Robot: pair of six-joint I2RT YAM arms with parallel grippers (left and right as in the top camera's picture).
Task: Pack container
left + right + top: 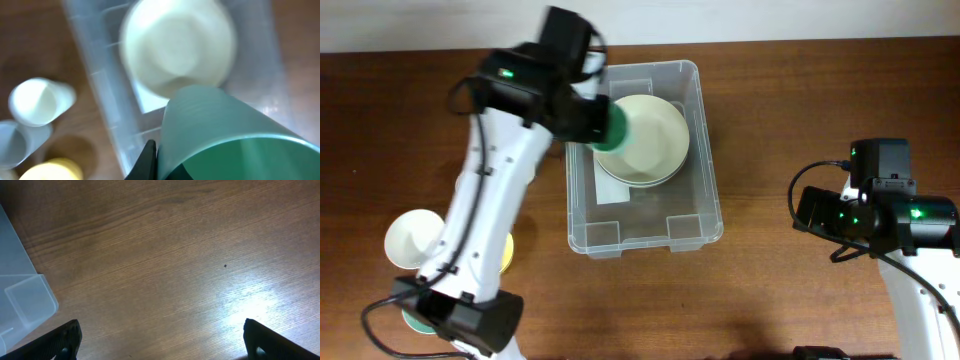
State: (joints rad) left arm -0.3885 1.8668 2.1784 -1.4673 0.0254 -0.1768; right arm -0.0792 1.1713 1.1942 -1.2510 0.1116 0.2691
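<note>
The white cup (pixel 412 240) and the yellow cup (pixel 507 255) stand left of the container's near end. The container (pixel 700 215) sits in the middle of the tabletop (pixel 800 90). To its right, the right gripper (pixel 160 347) hangs over bare wood, fingers spread wide. Over the container's far left side, the left gripper (pixel 582 112) pinches a green cup (pixel 613 128), beside pale bowls (pixel 655 135) lying inside.

— The table (pixel 165 255) is brown wood, its grain plain to see, with a glossy sheen under the light.
— The container (pixel 708 170) is clear, smooth plastic. The green cup (pixel 220 130) looks smooth and softly shiny, and the cream bowl (pixel 655 130) is matt.
</note>
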